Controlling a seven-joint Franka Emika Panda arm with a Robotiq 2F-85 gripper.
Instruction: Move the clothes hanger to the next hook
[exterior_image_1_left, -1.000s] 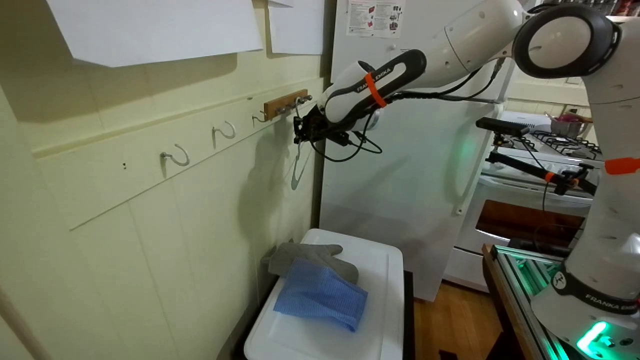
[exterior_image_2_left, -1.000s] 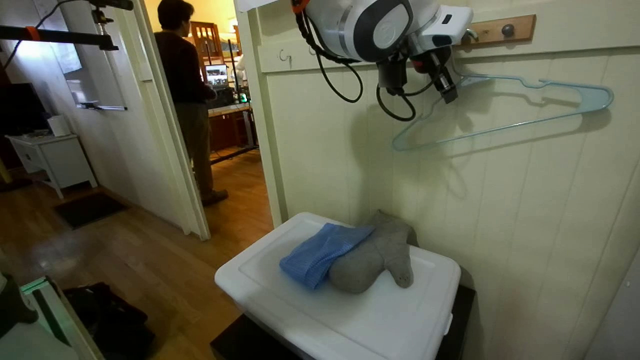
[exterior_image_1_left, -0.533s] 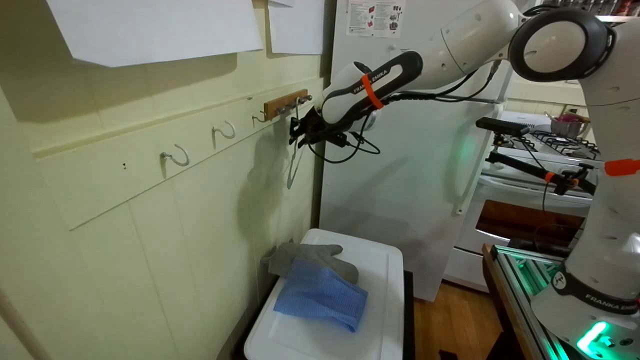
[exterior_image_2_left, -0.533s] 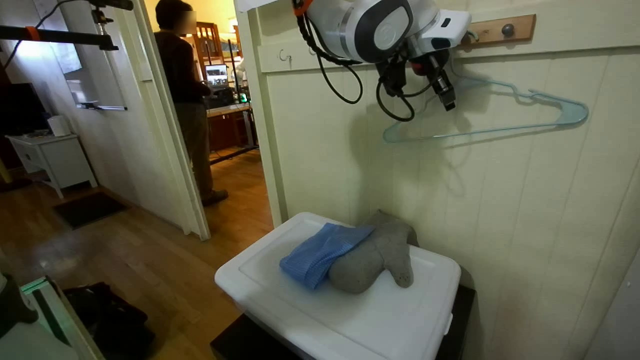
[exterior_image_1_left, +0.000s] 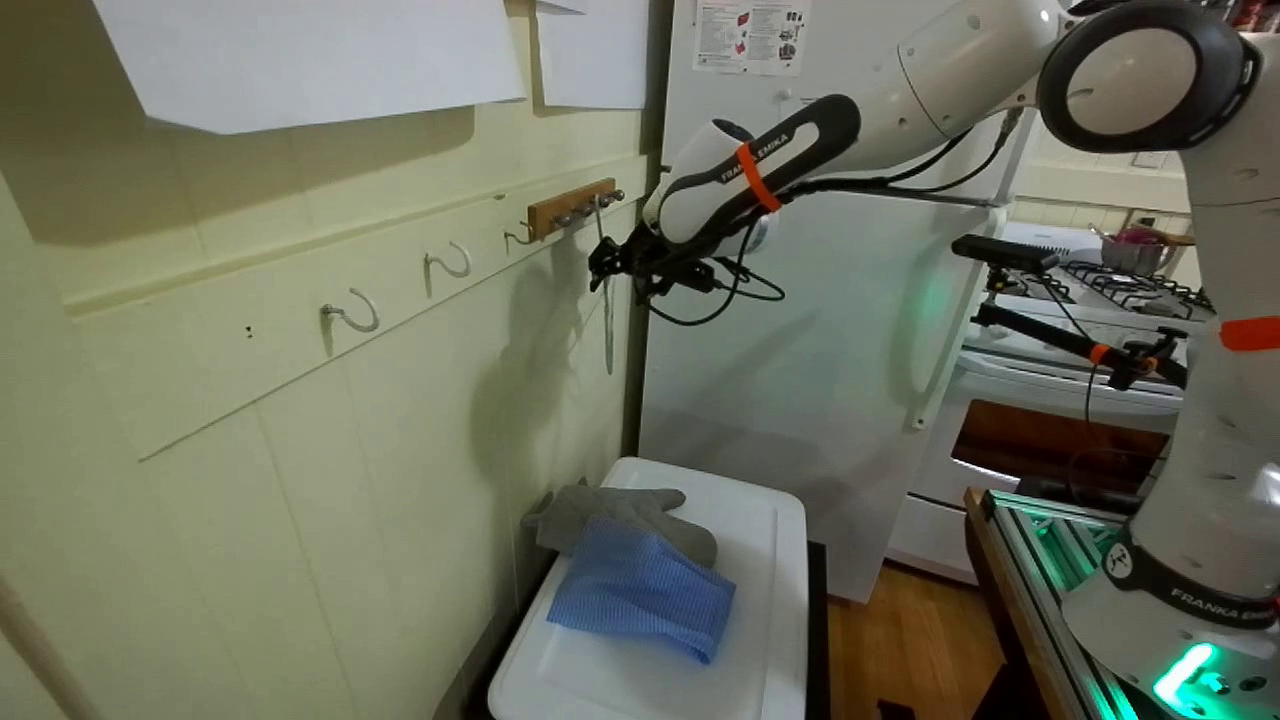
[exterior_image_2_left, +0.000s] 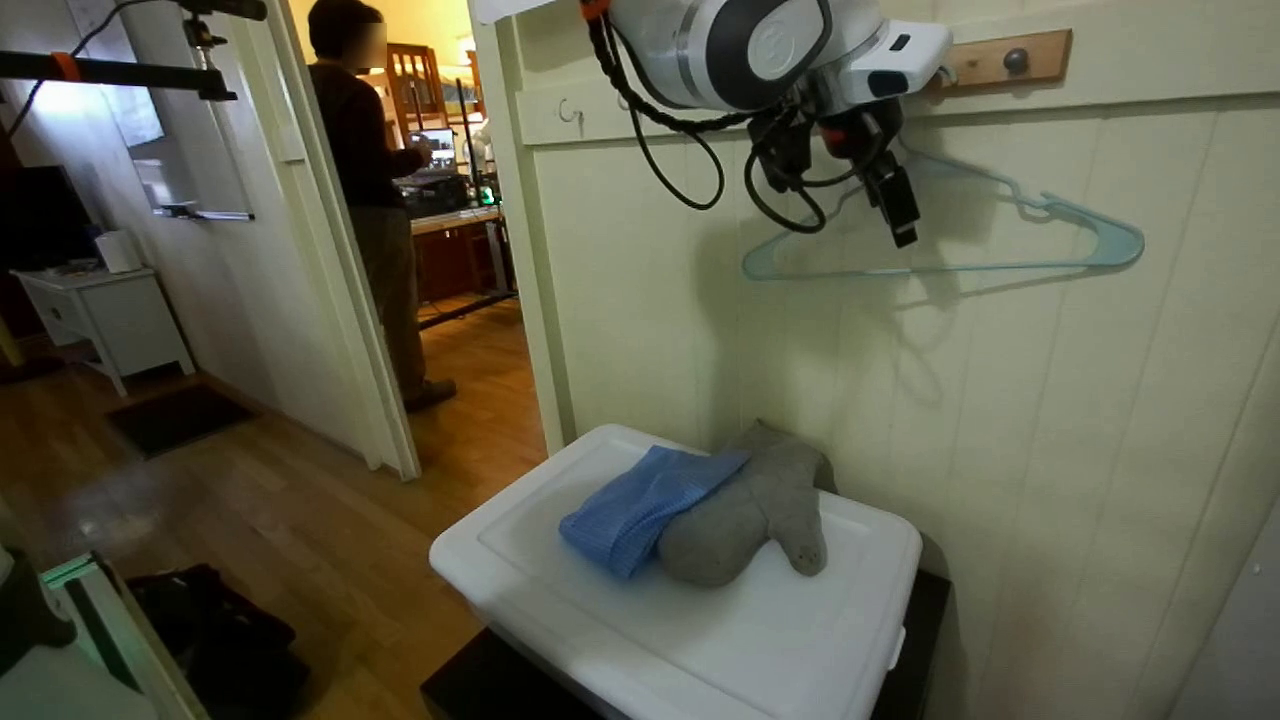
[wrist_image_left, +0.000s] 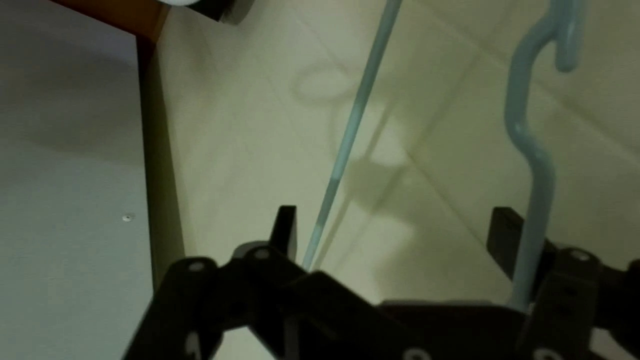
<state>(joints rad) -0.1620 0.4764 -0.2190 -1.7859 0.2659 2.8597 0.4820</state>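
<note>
Clothes hanger (exterior_image_2_left: 1000, 267): hanging near level just in front of the wall (exterior_image_2_left: 1080, 420), beneath the wooden rack (exterior_image_2_left: 985, 62). Its upper end reaches the row of knobs (exterior_image_2_left: 1016, 61); the exact seat is hidden behind the arm (exterior_image_2_left: 890, 60). Gripper (wrist_image_left: 395, 230): jaws well apart, pinching nothing. In the wrist view the lower bar (wrist_image_left: 351, 127) shows between the fingers (wrist_image_left: 286, 225), depth unclear, and the sloping shoulder (wrist_image_left: 542, 185) crosses over one finger — contact cannot be told.

Assessment: the hanger appears to have just been hung on the rack and released. Recommended: keep the fingers open and back the arm away gently, since an off-centre touch would likely set so thin a hanger swinging. Hazard: the lower bar may snag on the gripper.
</note>
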